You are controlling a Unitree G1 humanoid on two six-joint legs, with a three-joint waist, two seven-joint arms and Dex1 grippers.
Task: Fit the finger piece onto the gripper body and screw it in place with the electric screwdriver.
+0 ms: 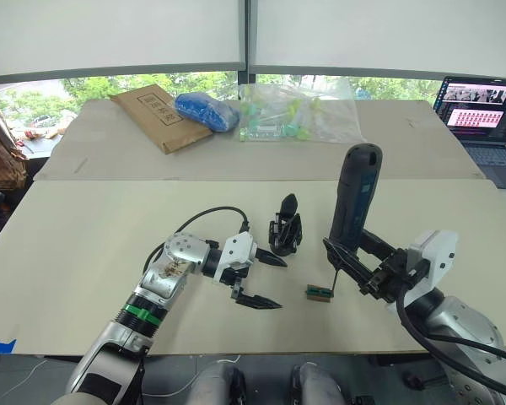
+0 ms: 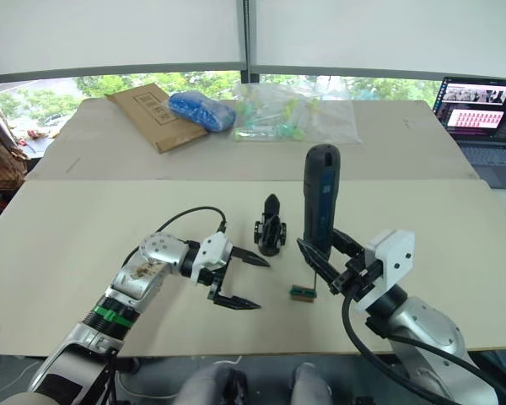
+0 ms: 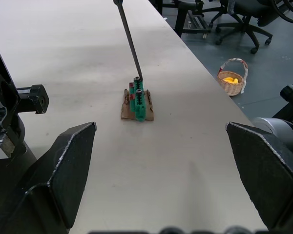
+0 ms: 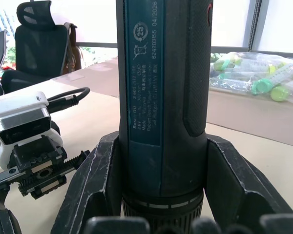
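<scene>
The gripper body (image 1: pixel 285 226) stands upright at mid-table, a black part with one pointed finger up. My left gripper (image 1: pixel 278 283) is open just in front and left of it, with nothing between its fingers (image 3: pixel 71 165). My right gripper (image 1: pixel 354 257) is shut on the electric screwdriver (image 1: pixel 354 198) and holds it nearly upright. The thin metal bit (image 3: pixel 129 39) points down onto a small green block (image 1: pixel 319 293) lying right of the left gripper. The finger piece is not visible as a separate part.
On the far table lie a brown envelope (image 1: pixel 160 116), a blue bundle (image 1: pixel 207 110) and a clear bag of tubes (image 1: pixel 295 114). A laptop (image 1: pixel 481 114) sits at the back right. A wicker basket (image 3: pixel 233 83) stands on the floor beyond the table edge.
</scene>
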